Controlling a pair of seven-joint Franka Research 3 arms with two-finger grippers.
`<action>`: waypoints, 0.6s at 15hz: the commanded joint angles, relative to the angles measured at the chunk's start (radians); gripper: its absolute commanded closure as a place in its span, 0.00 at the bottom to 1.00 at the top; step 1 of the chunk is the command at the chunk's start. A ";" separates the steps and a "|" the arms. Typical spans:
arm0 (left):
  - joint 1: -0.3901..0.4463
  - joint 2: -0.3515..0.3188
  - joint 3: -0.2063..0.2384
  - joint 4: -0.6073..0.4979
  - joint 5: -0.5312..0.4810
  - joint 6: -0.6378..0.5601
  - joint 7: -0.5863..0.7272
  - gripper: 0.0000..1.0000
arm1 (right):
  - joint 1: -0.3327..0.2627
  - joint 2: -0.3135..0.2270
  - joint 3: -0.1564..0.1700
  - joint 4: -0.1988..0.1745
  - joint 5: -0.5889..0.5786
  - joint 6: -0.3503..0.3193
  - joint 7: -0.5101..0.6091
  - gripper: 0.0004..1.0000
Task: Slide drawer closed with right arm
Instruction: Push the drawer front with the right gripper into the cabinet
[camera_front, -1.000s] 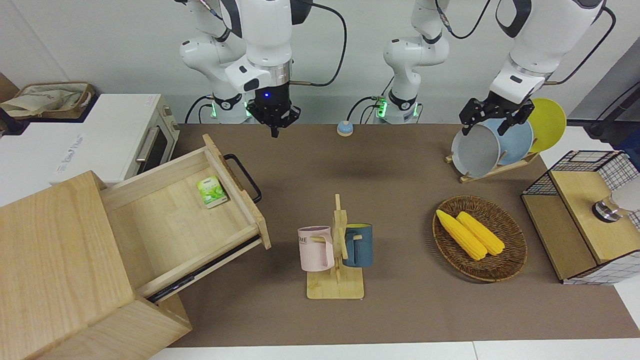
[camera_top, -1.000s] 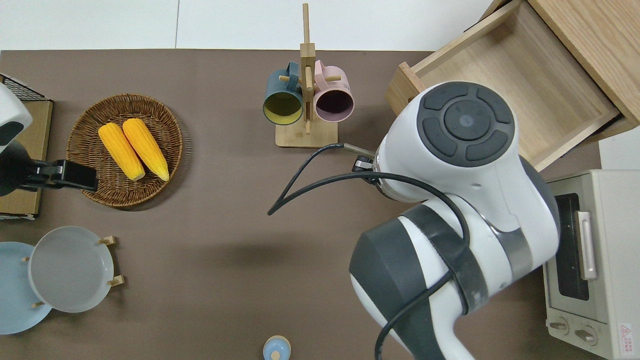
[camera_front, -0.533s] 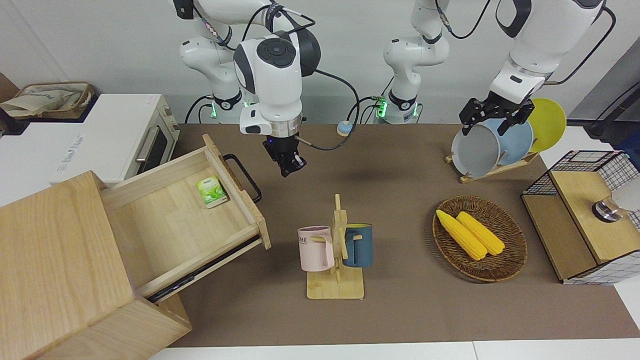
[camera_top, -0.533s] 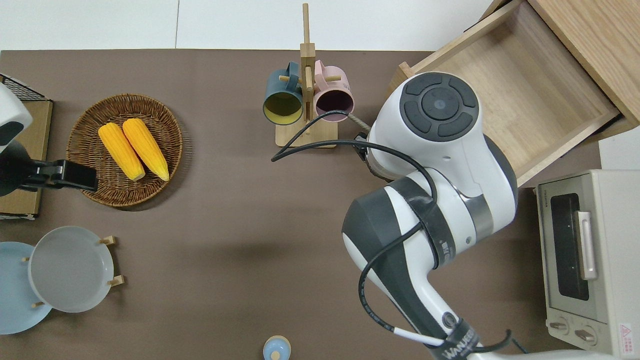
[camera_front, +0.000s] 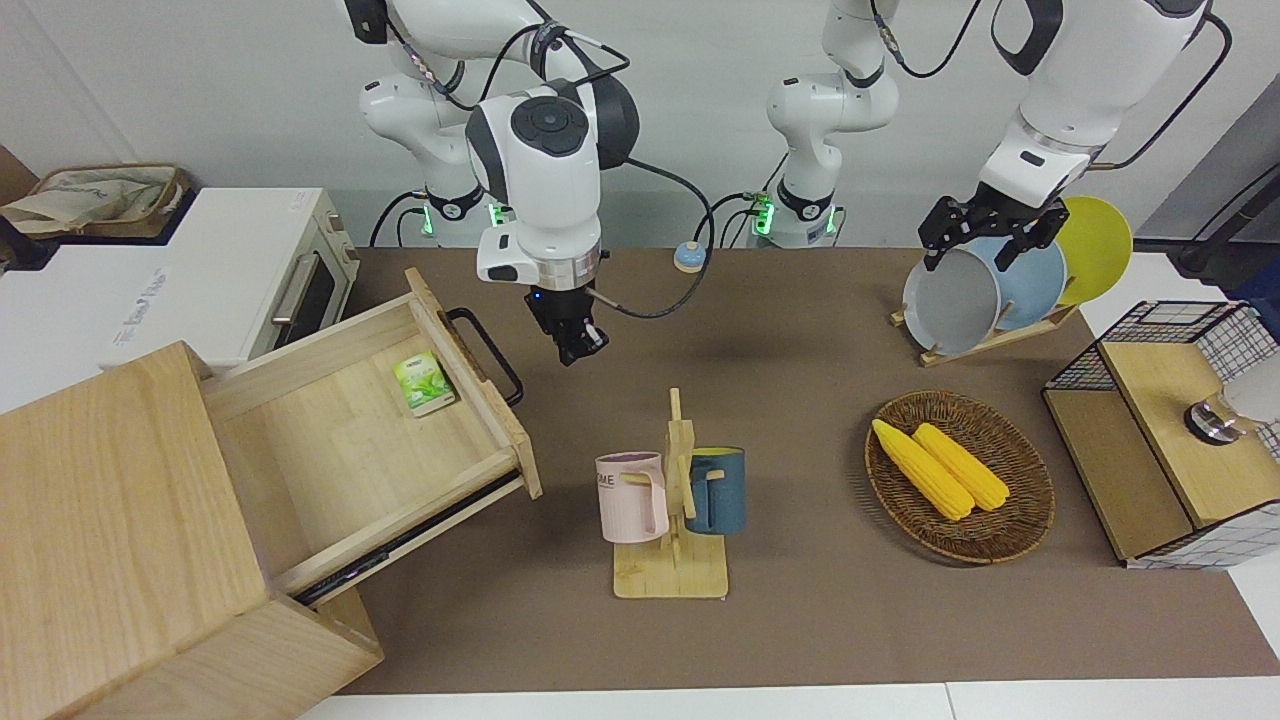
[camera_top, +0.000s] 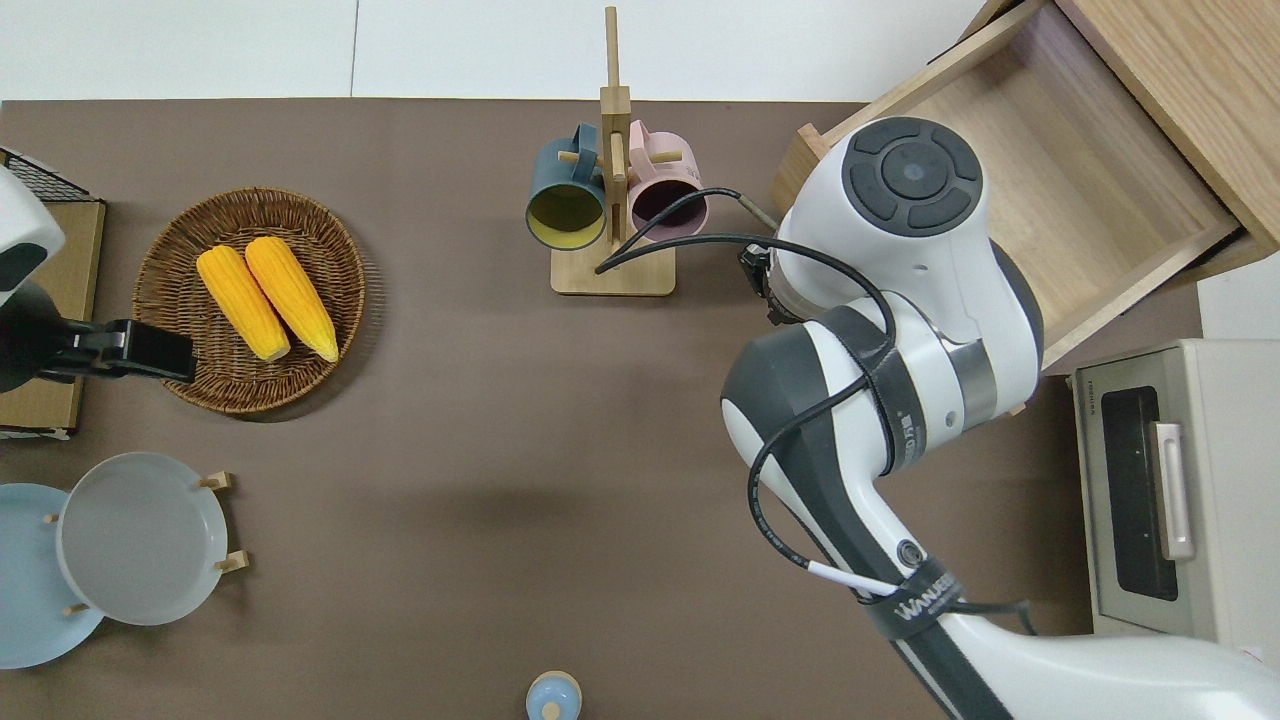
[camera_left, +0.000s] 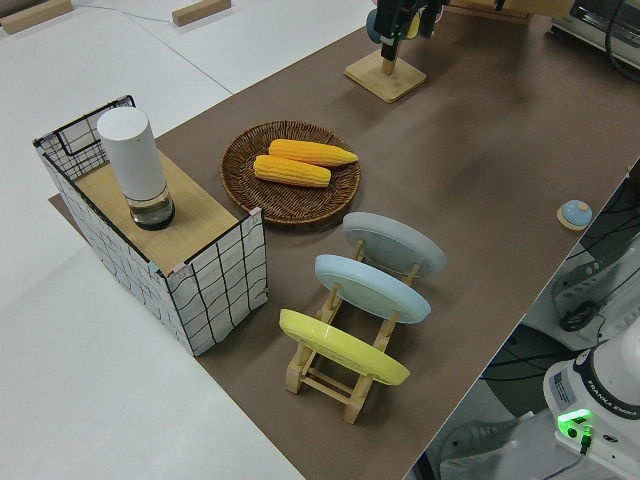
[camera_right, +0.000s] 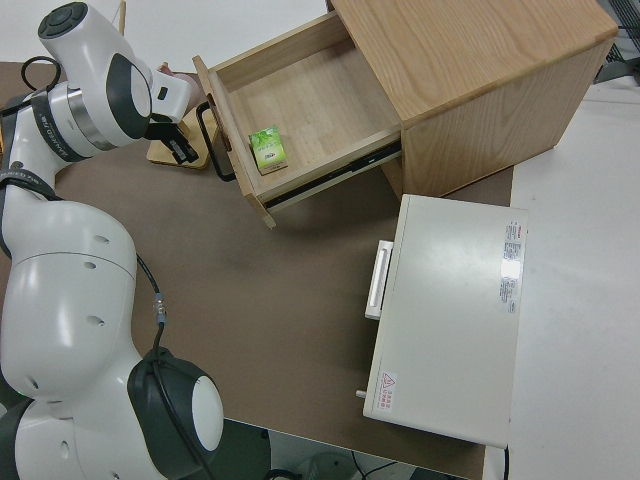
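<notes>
The drawer (camera_front: 340, 440) of pale wood stands pulled far out of the big cabinet (camera_front: 110, 500), with its black loop handle (camera_front: 487, 352) on the front. It also shows in the overhead view (camera_top: 1060, 170) and the right side view (camera_right: 300, 100). A small green box (camera_front: 423, 384) lies in it. My right gripper (camera_front: 573, 350) is shut and empty, low over the brown mat beside the handle (camera_right: 218, 140) and a little apart from it; it shows in the right side view (camera_right: 182, 147) too. In the overhead view the arm hides it. The left arm is parked, its gripper (camera_front: 985, 245) open.
A wooden mug rack (camera_front: 672, 500) with a pink and a blue mug stands close to the drawer front. A white toaster oven (camera_front: 250, 270) sits beside the cabinet. A corn basket (camera_front: 960, 478), plate rack (camera_front: 985, 290) and wire-mesh box (camera_front: 1170, 430) are toward the left arm's end.
My right arm has reached out and lowered its gripper from near its base to a spot beside the drawer handle, edging toward the drawer in the last half second. The drawer has not moved.
</notes>
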 joint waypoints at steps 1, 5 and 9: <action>0.005 0.011 -0.007 0.024 0.017 -0.020 0.010 0.01 | -0.040 0.020 0.011 0.007 -0.001 0.025 0.005 1.00; 0.005 0.011 -0.007 0.024 0.017 -0.020 0.010 0.01 | -0.064 0.037 0.011 0.013 -0.002 0.073 0.007 1.00; 0.005 0.011 -0.007 0.026 0.017 -0.020 0.010 0.01 | -0.101 0.046 0.012 0.014 -0.001 0.097 0.010 1.00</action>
